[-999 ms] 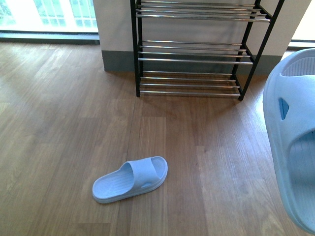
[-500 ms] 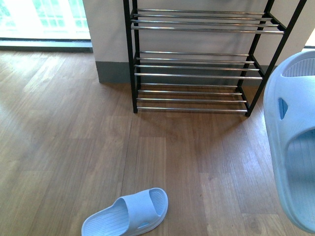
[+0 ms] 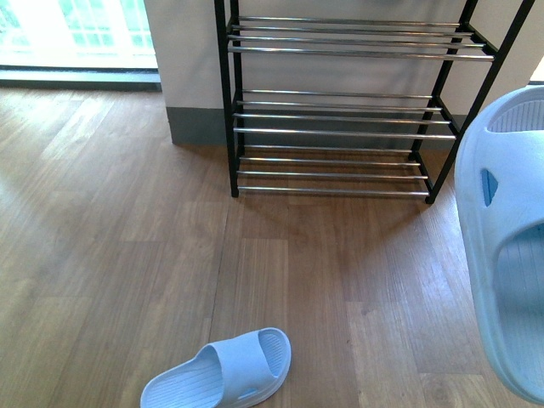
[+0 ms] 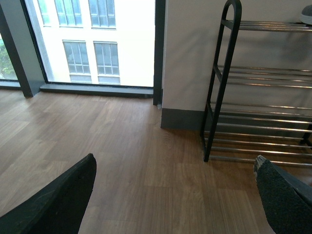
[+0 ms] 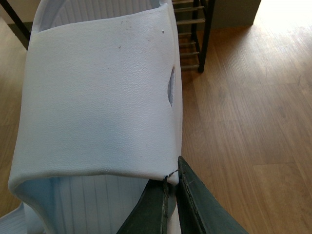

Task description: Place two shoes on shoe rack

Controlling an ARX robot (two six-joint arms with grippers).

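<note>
Carry step: right gripper (image 5: 171, 181) pinches one sandal (image 5: 97, 87) by its strap edge, aloft short of rack's (image 3: 340, 131) right end. Left gripper (image 4: 174, 161) is spread, empty. Second sandal (image 3: 221, 374) lies on floor (image 3: 102, 212) before rack. Next move likely calls for reaching forward onto a tier.

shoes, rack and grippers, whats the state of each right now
held sandal: lifted off the floor, pinched at its strap edge
floor sandal: sole down on the floor, short of the rack, ungripped
rack: upright, lower two tiers bare
left gripper: open, empty
right gripper: shut on the held sandal
</note>
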